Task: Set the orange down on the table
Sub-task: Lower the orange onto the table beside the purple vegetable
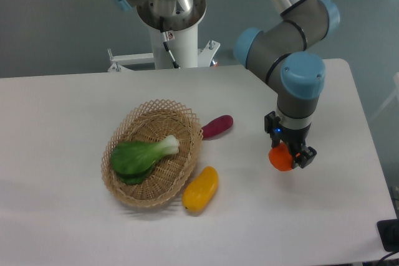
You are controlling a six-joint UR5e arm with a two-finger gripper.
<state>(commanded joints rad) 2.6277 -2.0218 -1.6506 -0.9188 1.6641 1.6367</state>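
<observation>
The orange (pixel 280 159) is a small round bright orange fruit held between the black fingers of my gripper (pixel 288 152), to the right of the basket. The gripper is shut on it and points straight down. Below it is the white table (pixel 75 110); I cannot tell whether the orange touches the surface. The gripper's body hides the orange's upper right part.
A wicker basket (pixel 187 172) with a green leafy vegetable (pixel 140 156) stands left of centre. A purple sweet potato (pixel 217 126) lies by its right rim and a yellow mango-like fruit (pixel 201 189) by its lower right. The table's right edge is close to the gripper.
</observation>
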